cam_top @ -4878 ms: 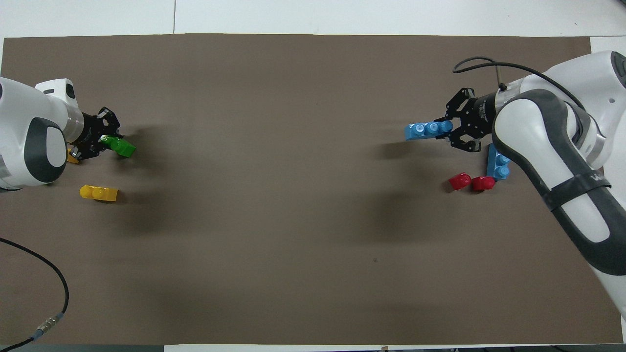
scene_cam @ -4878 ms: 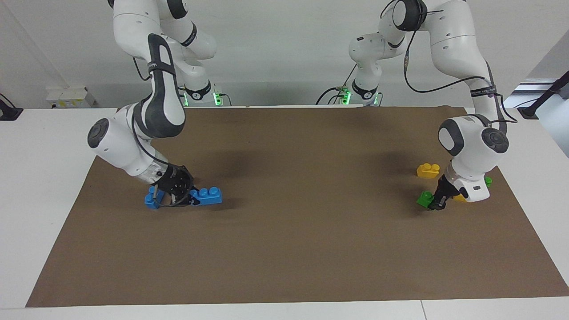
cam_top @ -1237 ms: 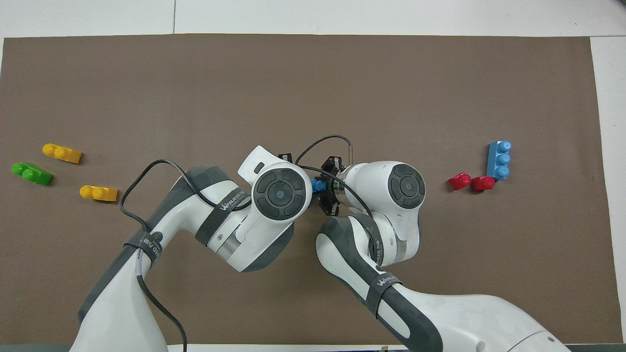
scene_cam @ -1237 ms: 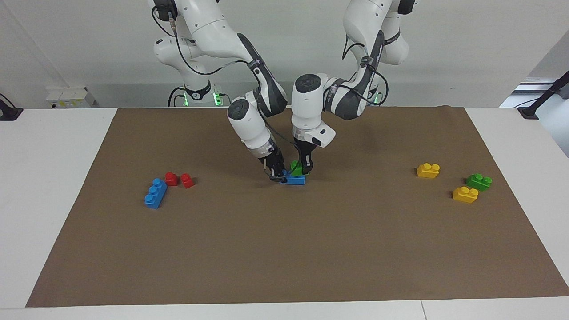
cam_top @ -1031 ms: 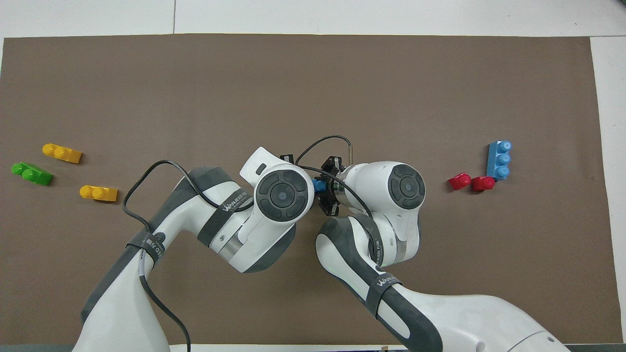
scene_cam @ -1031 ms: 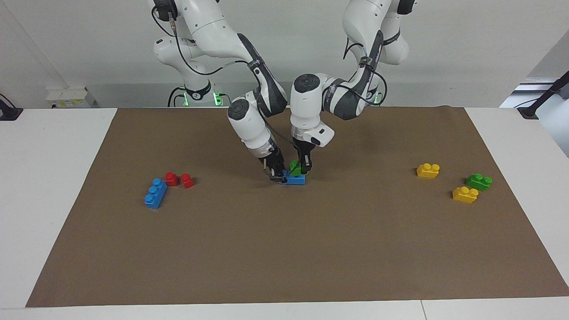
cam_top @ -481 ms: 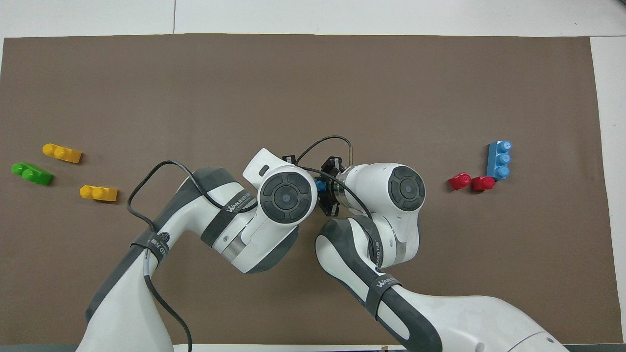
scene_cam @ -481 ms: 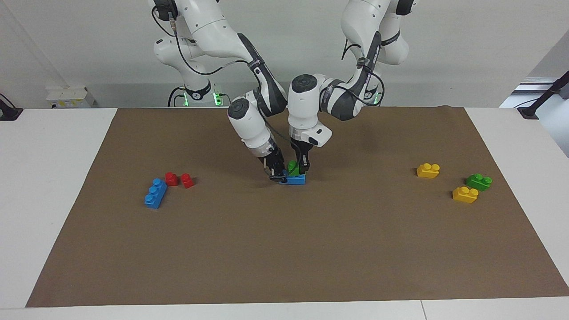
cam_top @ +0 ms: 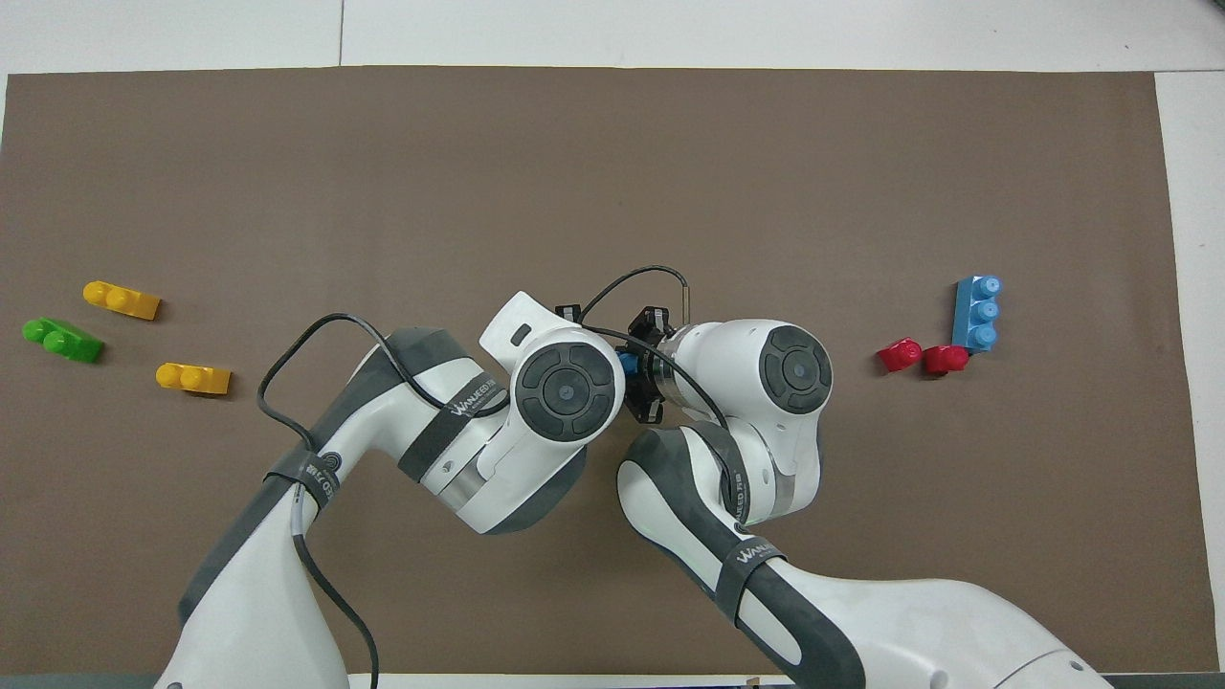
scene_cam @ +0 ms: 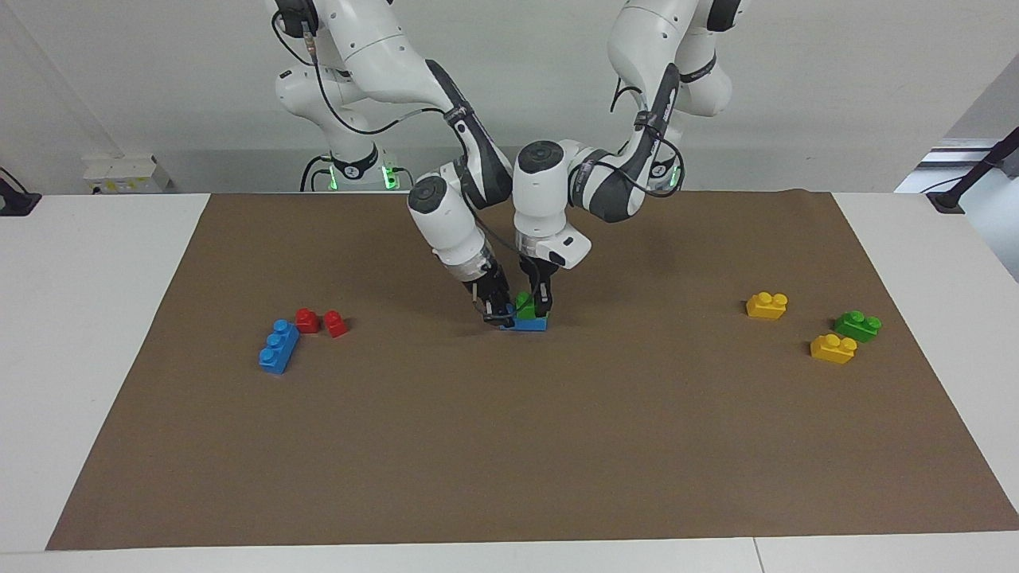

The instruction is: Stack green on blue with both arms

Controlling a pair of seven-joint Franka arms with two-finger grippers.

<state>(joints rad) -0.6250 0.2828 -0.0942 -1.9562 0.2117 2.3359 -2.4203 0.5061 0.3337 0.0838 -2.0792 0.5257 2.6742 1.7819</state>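
In the middle of the mat a green brick point(scene_cam: 524, 305) sits on a blue brick point(scene_cam: 532, 323). My left gripper point(scene_cam: 541, 307) comes down from above and is shut on the green brick. My right gripper point(scene_cam: 500, 314) leans in low from the right arm's end and is shut on the blue brick's end. In the overhead view the left wrist hides the green brick. Only a bit of the blue brick point(cam_top: 628, 362) shows there, at the right gripper point(cam_top: 639, 369).
A second blue brick point(scene_cam: 278, 346) and two red bricks point(scene_cam: 306, 320) point(scene_cam: 335, 323) lie toward the right arm's end. Two yellow bricks point(scene_cam: 767, 305) point(scene_cam: 833, 348) and another green brick point(scene_cam: 857, 325) lie toward the left arm's end, on the brown mat point(scene_cam: 509, 446).
The left wrist has shifted far toward the right arm's end and risen a little, bringing the green brick onto the blue one. The right gripper has come down and then held still.
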